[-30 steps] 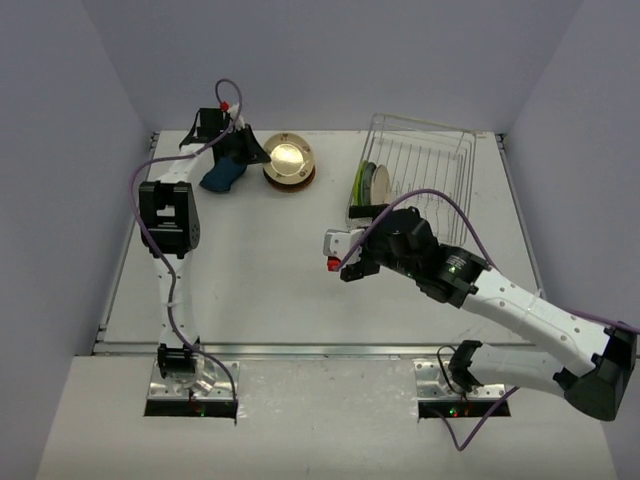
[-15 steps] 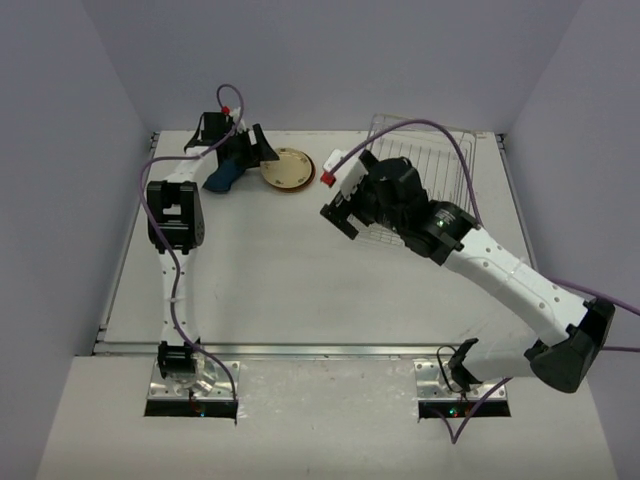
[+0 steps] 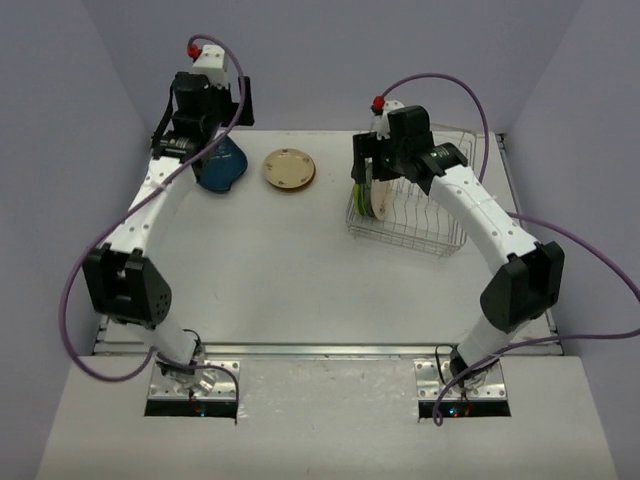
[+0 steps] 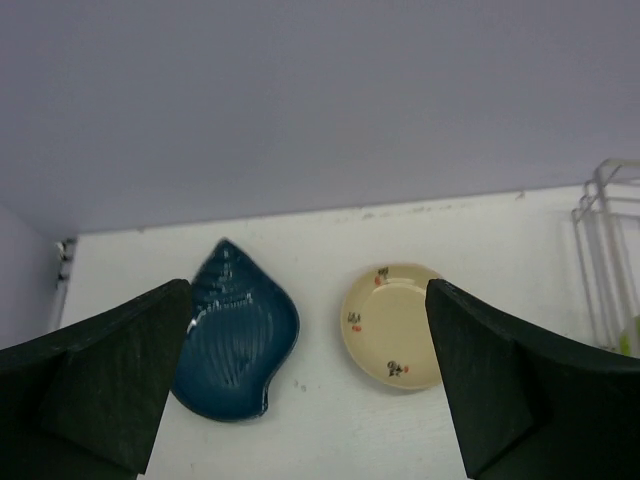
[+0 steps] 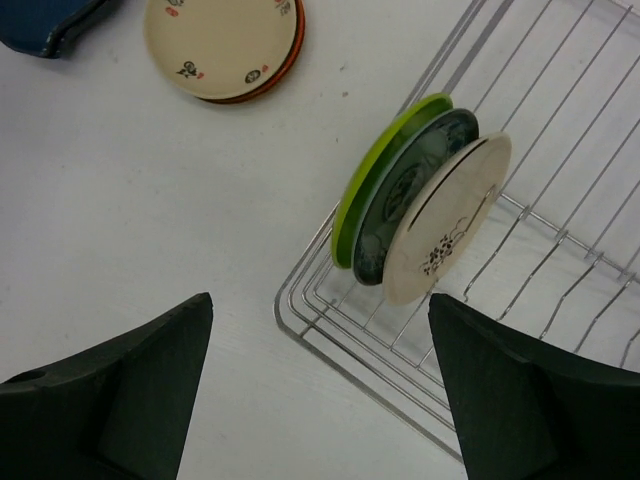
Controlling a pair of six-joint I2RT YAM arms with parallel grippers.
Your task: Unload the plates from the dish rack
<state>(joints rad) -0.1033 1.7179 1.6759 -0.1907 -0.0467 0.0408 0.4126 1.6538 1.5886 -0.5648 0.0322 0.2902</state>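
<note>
Three plates [image 5: 420,205] stand on edge at the left end of the rack [image 3: 425,215], mid-frame in the right wrist view, straight ahead of the spread, empty right claw [image 5: 320,320], rims running lower left to upper right. The left claw [image 4: 308,300], also spread, hangs well apart above the blue dish [image 4: 235,330].

Three plates [image 5: 408,195] upright — in rack [image 5: 566,247].

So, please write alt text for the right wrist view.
A lime green plate, a dark patterned plate and a cream plate stand on edge at one end of the wire dish rack, below the open right gripper. On the table beyond lie a beige plate stacked on an orange plate and part of a blue dish.
</note>
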